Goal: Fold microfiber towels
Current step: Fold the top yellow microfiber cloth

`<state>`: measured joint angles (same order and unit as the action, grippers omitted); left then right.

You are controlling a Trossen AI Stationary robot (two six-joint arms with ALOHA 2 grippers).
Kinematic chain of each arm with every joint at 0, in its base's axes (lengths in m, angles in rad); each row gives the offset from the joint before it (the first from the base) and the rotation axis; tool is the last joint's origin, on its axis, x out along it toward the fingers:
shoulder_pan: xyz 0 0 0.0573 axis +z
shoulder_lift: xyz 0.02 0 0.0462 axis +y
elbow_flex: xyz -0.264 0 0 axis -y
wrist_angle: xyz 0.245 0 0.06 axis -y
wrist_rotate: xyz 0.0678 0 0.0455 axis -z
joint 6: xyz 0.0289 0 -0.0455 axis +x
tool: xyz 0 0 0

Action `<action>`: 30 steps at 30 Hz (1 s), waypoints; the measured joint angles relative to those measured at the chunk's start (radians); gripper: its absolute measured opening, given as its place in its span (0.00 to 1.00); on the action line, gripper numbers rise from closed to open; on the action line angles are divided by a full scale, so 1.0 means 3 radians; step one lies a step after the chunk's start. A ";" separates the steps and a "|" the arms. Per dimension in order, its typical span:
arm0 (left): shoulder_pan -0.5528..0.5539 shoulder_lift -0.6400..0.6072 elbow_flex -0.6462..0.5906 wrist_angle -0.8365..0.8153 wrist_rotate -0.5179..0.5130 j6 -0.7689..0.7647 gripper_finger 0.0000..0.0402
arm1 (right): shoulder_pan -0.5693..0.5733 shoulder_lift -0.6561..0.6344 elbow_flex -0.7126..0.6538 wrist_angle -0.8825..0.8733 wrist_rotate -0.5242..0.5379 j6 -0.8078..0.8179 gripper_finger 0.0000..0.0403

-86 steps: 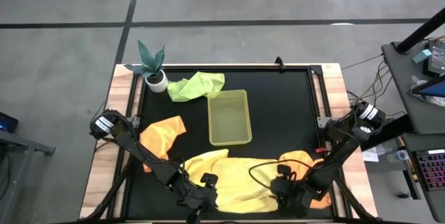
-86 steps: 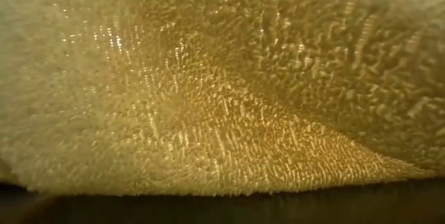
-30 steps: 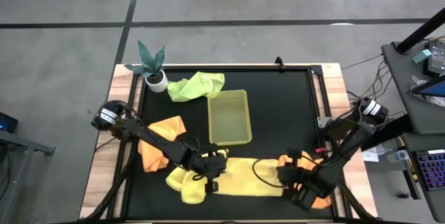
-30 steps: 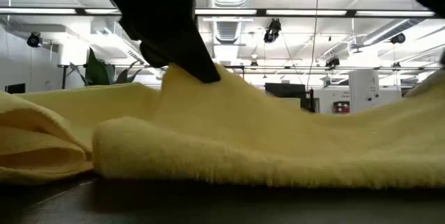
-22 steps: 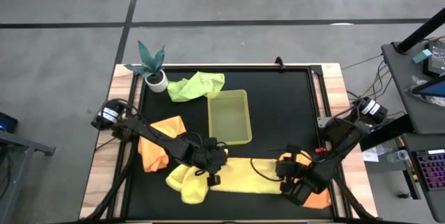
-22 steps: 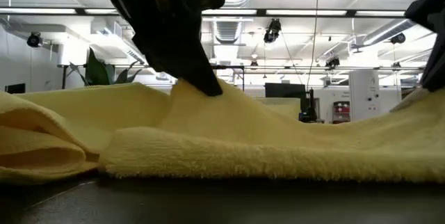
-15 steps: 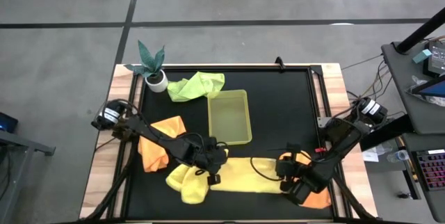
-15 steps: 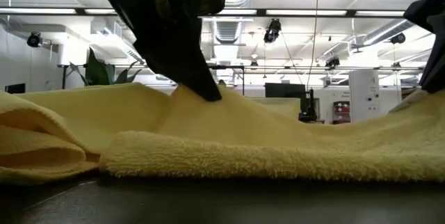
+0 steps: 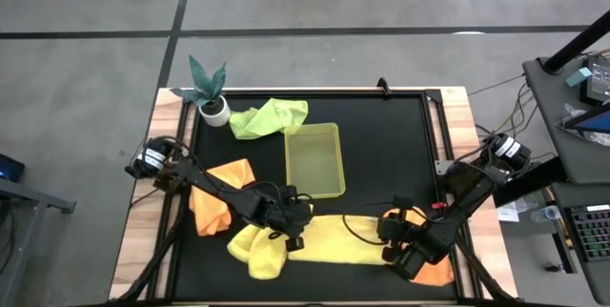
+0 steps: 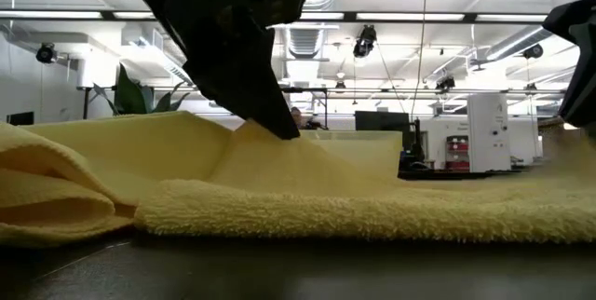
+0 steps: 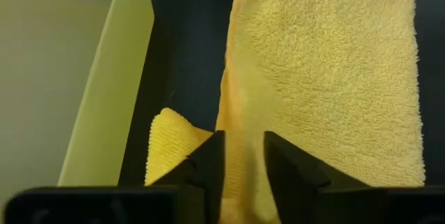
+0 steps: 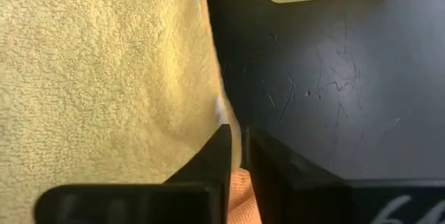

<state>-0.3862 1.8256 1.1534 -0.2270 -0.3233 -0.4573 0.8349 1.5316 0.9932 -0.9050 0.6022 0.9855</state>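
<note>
Yellow towel, pale: the pale yellow towel (image 9: 329, 238) lies as a long folded strip across the near part of the black tabletop (image 9: 381, 145), just in front of the tray, between the two tools.
Yellow bunch: a brighter yellow bunch (image 9: 255, 253) sits crumpled at the strip's left end, touching it. We cannot tell whether it is a separate towel.
Left tool: the left tool (image 9: 292, 235) is low over the strip's left part, near the tray's front corner. From the wrist camera its fingers (image 11: 207, 172) stand narrow, with the towel's fold between them. At tabletop height the cloth rises in a small ridge up to the tool's tip, so we read it as holding the pale yellow towel.
Right tool: the right tool (image 9: 390, 238) is at the strip's right end. Its fingers (image 12: 221, 156) are almost together, with a thin pale edge of the towel pinched in the slit.
Orange towels: one orange towel (image 9: 217, 197) lies rumpled on the left side, under the left arm. A second orange towel (image 9: 438, 271) shows under the right arm at the near right corner.
Green towel: the light green towel (image 9: 269, 116) lies bunched at the far left, beside the potted plant (image 9: 209, 90).
Tray: the yellow-green tray (image 9: 290, 164) stands mid-tabletop, apart from the strip by a band of bare black surface.
Fold state: only the pale strip is laid in a fold. The others lie loose.
</note>
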 joint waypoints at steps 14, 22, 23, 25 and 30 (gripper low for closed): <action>-0.0019 -0.0310 0.0095 -0.0280 0.0014 0.0035 0.35 | 0.0017 -0.0432 -0.0001 0.0176 0.0240 -0.0159 0.26; -0.0249 -0.0338 0.0106 0.0150 0.0015 0.0343 0.35 | 0.0015 -0.0587 -0.0003 0.1082 0.0149 -0.0827 0.19; -0.0278 -0.0333 0.0104 0.0212 0.0017 0.0351 0.35 | 0.0015 -0.0585 -0.0003 0.1187 0.0094 -0.0864 0.19; -0.0324 -0.0323 0.0091 0.0248 0.0015 0.0351 0.35 | 0.0015 -0.0538 -0.0003 0.1332 0.0031 -0.0903 0.19; -0.0407 -0.0251 0.0062 0.0306 -0.0090 0.0325 0.35 | 0.0008 -0.0295 -0.0003 0.1428 -0.0029 -0.0719 0.19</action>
<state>-0.5083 1.7501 1.1720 -0.1352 -0.3504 -0.3597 0.8374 1.4432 0.9924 -0.4765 0.5934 0.7699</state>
